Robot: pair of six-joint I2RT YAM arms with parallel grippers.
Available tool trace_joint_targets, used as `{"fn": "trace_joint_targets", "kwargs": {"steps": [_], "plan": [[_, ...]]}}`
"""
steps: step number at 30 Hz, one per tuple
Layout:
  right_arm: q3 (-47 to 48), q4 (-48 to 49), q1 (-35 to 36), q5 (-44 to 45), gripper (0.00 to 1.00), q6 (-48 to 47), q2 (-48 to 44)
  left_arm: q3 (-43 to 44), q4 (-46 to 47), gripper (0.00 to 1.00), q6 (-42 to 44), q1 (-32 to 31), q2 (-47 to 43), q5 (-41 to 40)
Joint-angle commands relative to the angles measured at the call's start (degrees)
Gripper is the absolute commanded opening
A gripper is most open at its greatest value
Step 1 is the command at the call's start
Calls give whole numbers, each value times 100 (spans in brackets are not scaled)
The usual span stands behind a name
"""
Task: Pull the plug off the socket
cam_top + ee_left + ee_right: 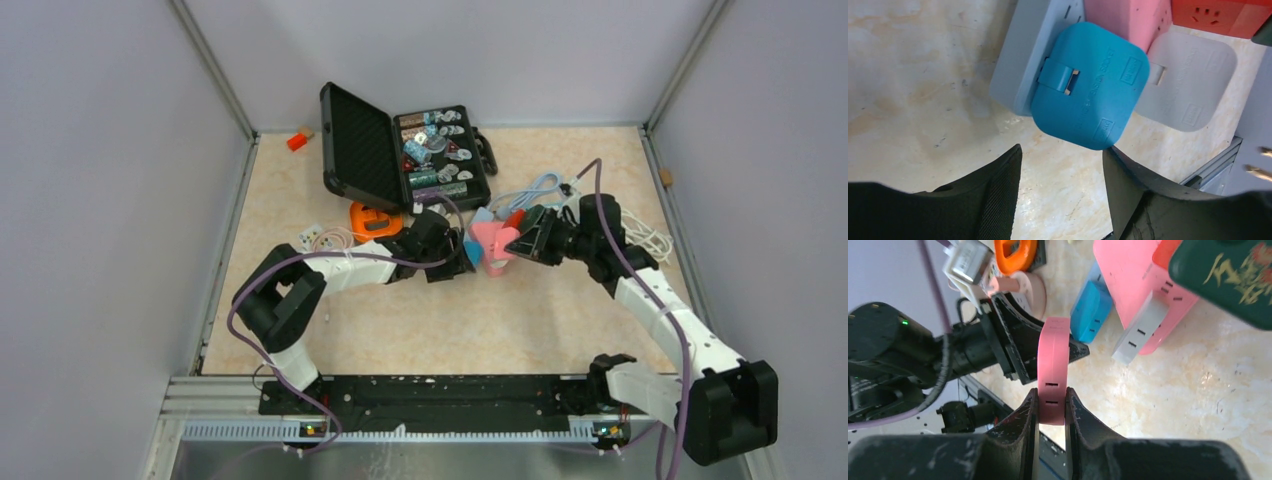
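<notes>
Pinches a flat pink slab (1053, 355) edge-on in the right gripper (1052, 401), both fingers pressed hard on its faces near the slotted lower end, with no gap left. Holds the left gripper (1060, 150) partly open on nothing, its black fingers (998, 190) set to either side of the lower corner of the blue plug (1090, 85), apart from it as far as can be seen. Sits flat against a grey block (1018, 65), that plug, square with rounded corners and a small clip on its face. Shows a pink socket block (1128, 17) just behind, a flat grey plate (1188, 80) to the right of the plug and a red socket face (1218, 15) at the top corner. Puts the whole cluster (488, 240) between the two grippers near the middle of the table (560, 320) in the overhead view. Cannot tell whether the pinched slab is joined to the pink block. Farther out, shows an orange object (372, 220) beside the left arm, an open black case (360, 150) of small parts behind it, a loose white cable (650, 238) to the right and a small red block (297, 141) by the far-left wall.
</notes>
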Motion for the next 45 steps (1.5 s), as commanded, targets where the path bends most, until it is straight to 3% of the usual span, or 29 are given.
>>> {"fn": "trace_joint_targets", "kwargs": {"steps": [1, 8, 21, 32, 35, 45], "plan": [[459, -335, -62, 471, 0, -226, -338, -83, -132, 64, 170, 85, -6, -59], [631, -1049, -81, 1455, 0, -435, -841, 461, -80, 85, 873, 89, -485, 404], [73, -1659, -83, 2121, 0, -349, -1447, 343, -321, 99, 1918, 89, -1890, -657], [-642, -1344, -83, 2565, 0, -306, -1347, 147, -374, 99, 2389, 92, -2564, -1608], [-722, -1083, -248, 2501, 1, -420, -1103, 41, -323, 99, 2390, 92, -2685, -1629], [-1298, 183, -1814, 909, 8, -389, -150, -322, -80, 99, 2385, 100, -2879, -1476]]}}
